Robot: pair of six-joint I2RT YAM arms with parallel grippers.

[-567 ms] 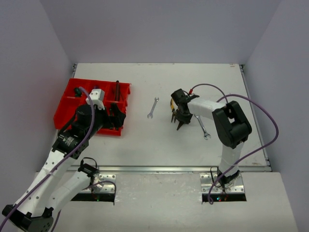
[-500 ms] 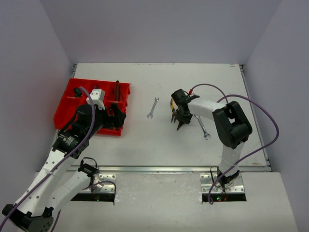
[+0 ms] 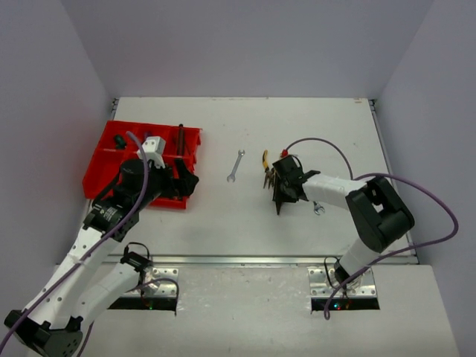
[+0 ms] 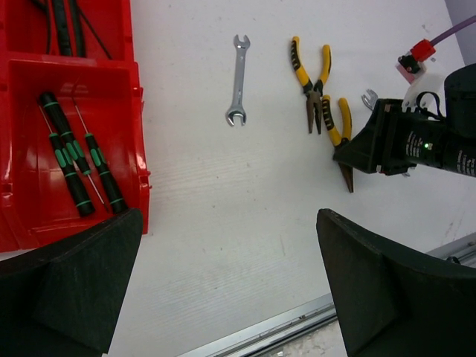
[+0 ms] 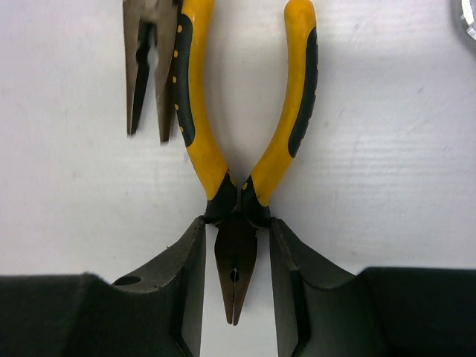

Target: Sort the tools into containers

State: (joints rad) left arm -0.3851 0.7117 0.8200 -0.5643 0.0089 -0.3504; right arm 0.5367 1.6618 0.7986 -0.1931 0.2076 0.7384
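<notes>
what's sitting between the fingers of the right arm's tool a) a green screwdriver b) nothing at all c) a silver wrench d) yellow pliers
d: the right wrist view shows the yellow pliers with their pivot pinched between the two fingers of the right tool, handles spreading away from it.

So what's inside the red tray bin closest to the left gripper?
Green-and-black screwdrivers lie in that bin of the red tray. Its near corner is hidden behind a finger of the left gripper, so anything there cannot be seen.
</notes>
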